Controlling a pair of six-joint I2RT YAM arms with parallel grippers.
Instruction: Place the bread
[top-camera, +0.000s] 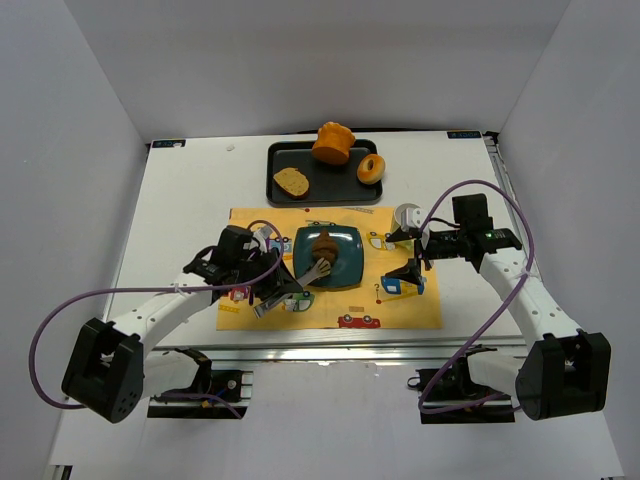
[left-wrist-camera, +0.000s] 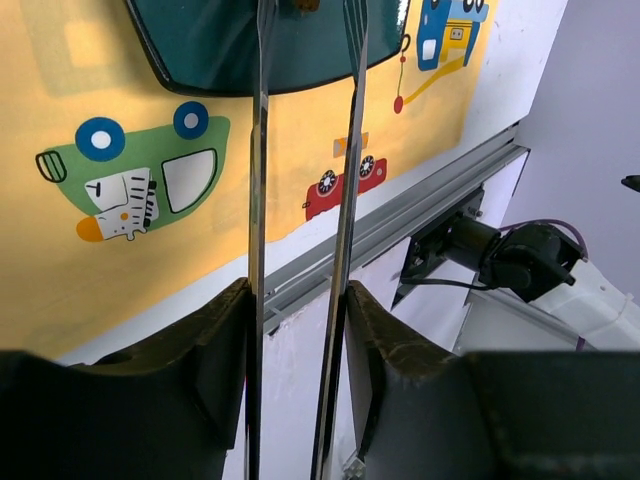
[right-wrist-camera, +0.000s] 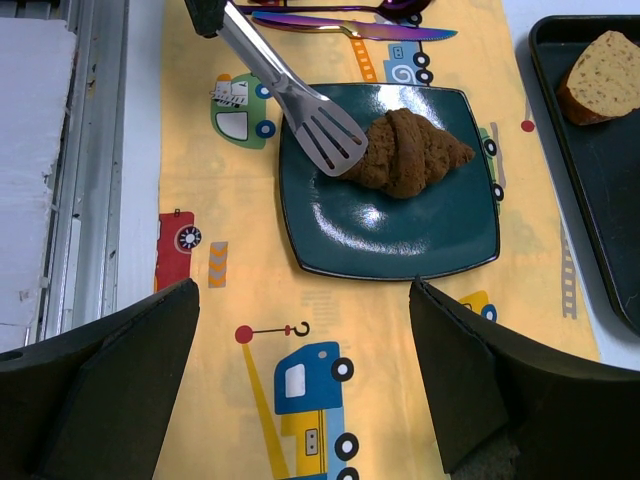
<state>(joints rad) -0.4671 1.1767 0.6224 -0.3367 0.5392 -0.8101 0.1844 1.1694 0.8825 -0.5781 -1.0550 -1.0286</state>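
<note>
White walls box in the table (top-camera: 180, 200), where a yellow mat (top-camera: 400, 312) printed with cartoon vehicles carries a square teal plate (top-camera: 347, 268). The bread (right-wrist-camera: 410, 150) lies on that plate, a little toward its far side, with the slotted tip of the tongs (right-wrist-camera: 305, 110) touching one tapered end. The left gripper (left-wrist-camera: 300, 325) has its jaws clenched on the tongs. The right gripper (right-wrist-camera: 300, 300) hangs over the mat just beside the plate, jaws spread wide and holding nothing.

By my reading the bread is as good as placed, so what matters is a clean let-go. Ease the squeeze so the tong arms spring apart, then draw them back along their own line and upward (a sideways sweep could roll the bread toward the rim).

The right wrist and overhead views show the tip against the bread. The left wrist view shows the two tong arms standing apart between the jaws, yet only a sliver of brown at its top edge. The overhead view alone takes in the whole black tray (top-camera: 330, 188) at the far edge, with a toast slice (top-camera: 291, 181), an orange bun (top-camera: 333, 143) and a doughnut (top-camera: 371, 168).
</note>
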